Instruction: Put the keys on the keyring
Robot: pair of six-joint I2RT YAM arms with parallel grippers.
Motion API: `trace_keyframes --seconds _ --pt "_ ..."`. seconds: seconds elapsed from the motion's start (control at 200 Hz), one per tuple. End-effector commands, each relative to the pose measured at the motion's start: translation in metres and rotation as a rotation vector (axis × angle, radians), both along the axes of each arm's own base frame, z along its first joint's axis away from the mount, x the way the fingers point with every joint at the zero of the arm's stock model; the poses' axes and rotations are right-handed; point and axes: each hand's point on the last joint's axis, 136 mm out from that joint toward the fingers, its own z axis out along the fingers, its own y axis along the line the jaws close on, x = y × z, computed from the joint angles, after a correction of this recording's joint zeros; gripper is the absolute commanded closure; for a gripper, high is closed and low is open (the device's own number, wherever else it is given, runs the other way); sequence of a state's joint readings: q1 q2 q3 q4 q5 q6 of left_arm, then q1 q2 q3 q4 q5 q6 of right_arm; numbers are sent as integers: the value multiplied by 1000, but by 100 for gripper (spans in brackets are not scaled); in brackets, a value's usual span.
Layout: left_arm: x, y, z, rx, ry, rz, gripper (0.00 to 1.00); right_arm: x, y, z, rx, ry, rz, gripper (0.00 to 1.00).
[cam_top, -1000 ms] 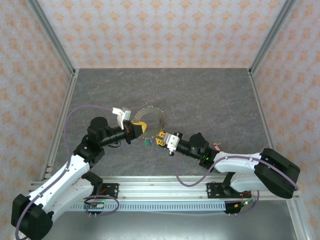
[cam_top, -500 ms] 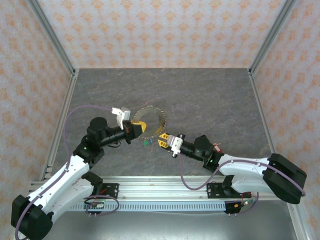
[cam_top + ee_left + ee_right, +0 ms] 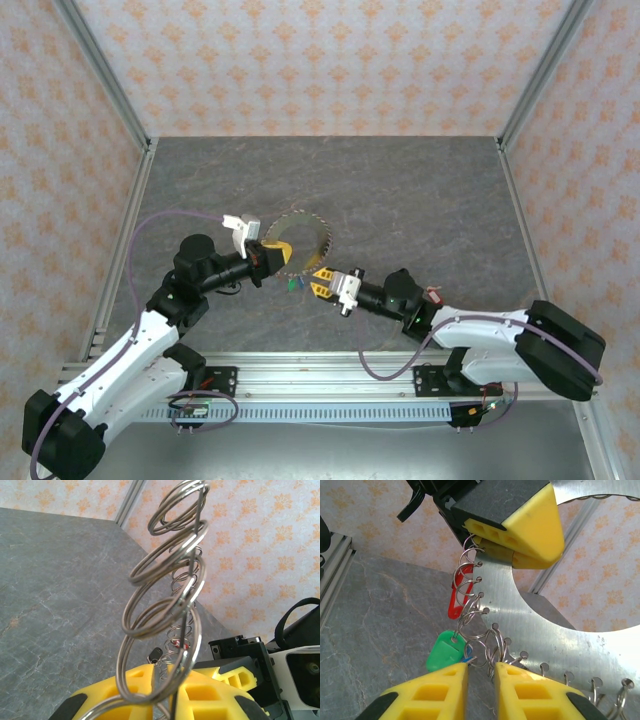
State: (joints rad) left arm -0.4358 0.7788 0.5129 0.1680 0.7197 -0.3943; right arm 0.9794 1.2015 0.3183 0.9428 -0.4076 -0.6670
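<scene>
Keyring (image 3: 535, 630) — clamped in left fingers (image 3: 530, 510). Right fingers (image 3: 435, 692) — narrow gap about a small ring (image 3: 482, 650) beside green tag (image 3: 445, 650); grip unclear.

Bright, even light, faint shadows on the table (image 3: 400, 190); the keyring (image 3: 530, 625) gleams pale at close range.

No text, number, brand or sign can be read anywhere. The red tag (image 3: 454, 601) and green tag (image 3: 444, 653) show plain coloured faces with no legible lettering.
</scene>
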Motion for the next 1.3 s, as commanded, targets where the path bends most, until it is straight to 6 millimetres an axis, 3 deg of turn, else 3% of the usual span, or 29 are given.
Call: trace_keyframes --seconds 0.0,0.255,0.48,0.931,1.296 --pt "3 4 6 -9 -24 23 100 6 5 26 80 -41 -21 79" --pt "3 4 3 -1 -15 27 100 22 5 16 47 -40 -100 78" --pt "2 5 1 8 -16 31 100 23 5 3 -25 -56 -105 78" --pt "5 7 -2 14 -1 48 100 34 6 2 -36 -60 -156 86" --pt "8 6 -2 11 4 54 100 38 9 6 5 -25 -165 84"
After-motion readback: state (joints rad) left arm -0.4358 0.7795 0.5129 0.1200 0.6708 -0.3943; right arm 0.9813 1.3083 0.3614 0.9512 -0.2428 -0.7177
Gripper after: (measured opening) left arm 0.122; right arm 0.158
